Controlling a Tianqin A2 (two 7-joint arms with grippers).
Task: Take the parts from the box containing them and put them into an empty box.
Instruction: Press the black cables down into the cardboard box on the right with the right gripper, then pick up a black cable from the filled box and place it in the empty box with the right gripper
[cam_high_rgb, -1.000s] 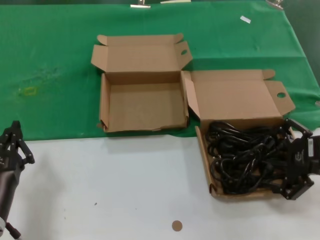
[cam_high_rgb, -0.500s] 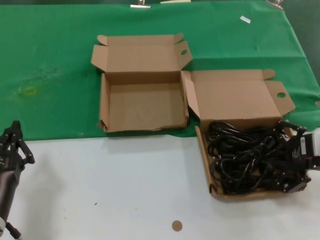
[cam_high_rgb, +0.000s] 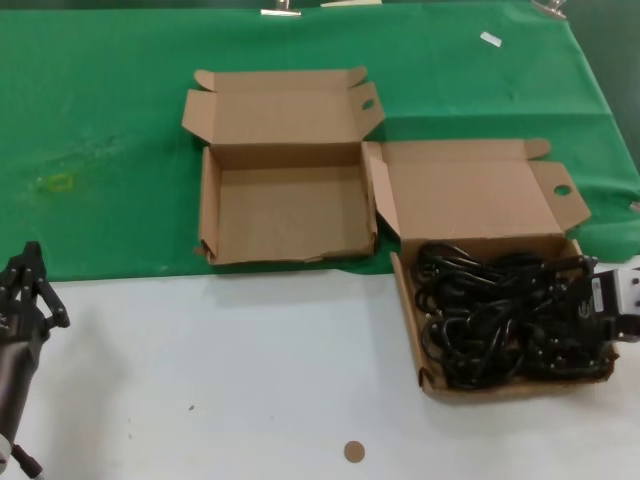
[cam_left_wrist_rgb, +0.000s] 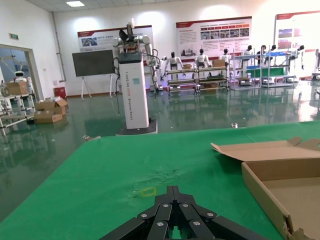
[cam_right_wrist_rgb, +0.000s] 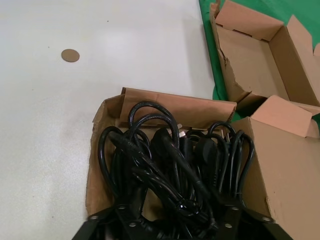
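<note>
The parts are a tangle of black cables (cam_high_rgb: 490, 315) filling the box containing them (cam_high_rgb: 404, 300) at the right, its lid (cam_high_rgb: 470, 195) standing open behind. My right gripper (cam_high_rgb: 575, 315) is lowered into the cables at that box's right end. In the right wrist view its jaws (cam_right_wrist_rgb: 175, 220) are partly open, closing, with cables (cam_right_wrist_rgb: 170, 165) lying between and around the fingers. The empty box (cam_high_rgb: 285, 215) lies open to the left on the green cloth, also visible as the empty box (cam_right_wrist_rgb: 255, 60) in the right wrist view. My left gripper (cam_high_rgb: 28, 285) is parked at the lower left, shut (cam_left_wrist_rgb: 173, 189).
A green cloth (cam_high_rgb: 100, 120) covers the far half of the table; the near half is white tabletop (cam_high_rgb: 230, 370). A small round brown disc (cam_high_rgb: 354, 452) lies near the front edge, seen too as the disc (cam_right_wrist_rgb: 70, 55). A white tag (cam_high_rgb: 490, 39) lies far back.
My right gripper has sunk from above the box's right end down into the cables, and is closing. The left arm has not moved.
</note>
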